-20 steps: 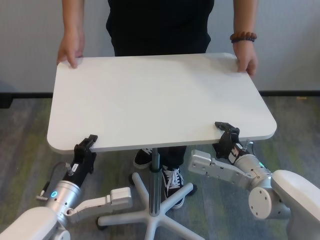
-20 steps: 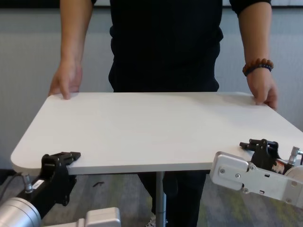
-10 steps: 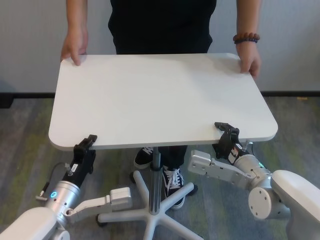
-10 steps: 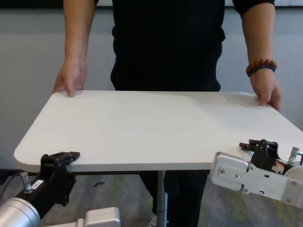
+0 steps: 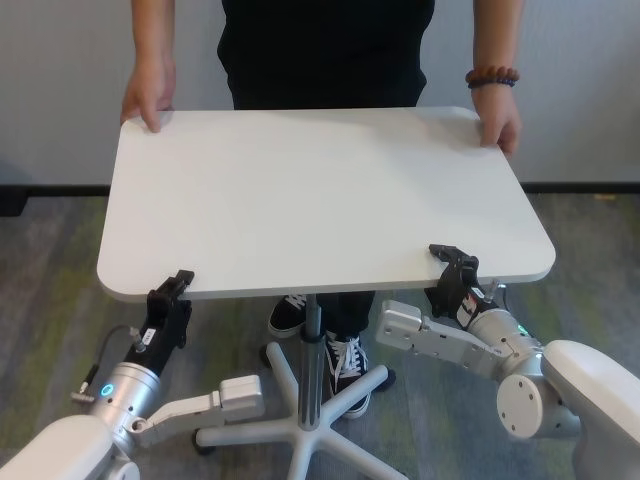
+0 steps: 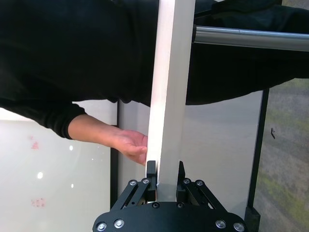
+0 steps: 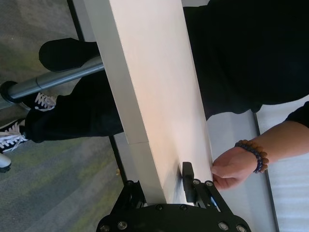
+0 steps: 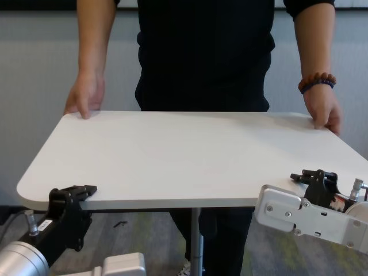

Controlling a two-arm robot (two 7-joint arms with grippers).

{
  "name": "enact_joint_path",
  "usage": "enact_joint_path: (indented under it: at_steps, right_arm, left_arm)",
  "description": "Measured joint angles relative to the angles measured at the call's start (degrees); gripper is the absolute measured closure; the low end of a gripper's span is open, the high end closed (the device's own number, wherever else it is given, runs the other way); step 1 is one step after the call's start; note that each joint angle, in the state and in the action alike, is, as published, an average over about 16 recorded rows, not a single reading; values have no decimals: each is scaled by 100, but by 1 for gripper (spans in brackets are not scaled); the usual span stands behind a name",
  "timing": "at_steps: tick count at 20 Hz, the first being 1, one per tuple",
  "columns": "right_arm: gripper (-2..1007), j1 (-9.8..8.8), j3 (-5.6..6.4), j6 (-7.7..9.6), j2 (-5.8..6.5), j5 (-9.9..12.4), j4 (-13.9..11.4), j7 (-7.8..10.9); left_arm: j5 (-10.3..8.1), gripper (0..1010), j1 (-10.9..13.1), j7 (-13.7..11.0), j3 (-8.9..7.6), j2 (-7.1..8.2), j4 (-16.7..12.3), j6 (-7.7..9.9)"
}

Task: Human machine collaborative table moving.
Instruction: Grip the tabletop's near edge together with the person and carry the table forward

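The table fills the middle of the head view, its white top level on a slim grey pole that drops to a star-shaped base at the bottom centre. The left gripper is at the lower left of that frame, clamped on the near edge of the tabletop. The left wrist view shows one finger above the thin edge and one below, closed tight on it. The right gripper bites the same near edge at the lower right, also shut on the board. The person stands at the top of the frame behind the far edge, with a hand on the upper-left corner and the other hand, which wears a beaded bracelet, on the upper-right corner. Four grips near the corners probably keep the top flat and stop it swivelling on its pole while it is shifted. No containers are in view.
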Motion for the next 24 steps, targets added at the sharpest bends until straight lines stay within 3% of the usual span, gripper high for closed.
enact_joint_path:
  at_steps: [10, 24]
  right_arm:
    - [656, 1, 1, 0, 0, 0, 0, -5]
    - [655, 0, 0, 1, 0, 0, 1, -3]
  left_arm:
    - [10, 781, -184, -2, 118, -33, 148, -3]
    - [36, 779, -485, -2, 309, -136, 571, 6]
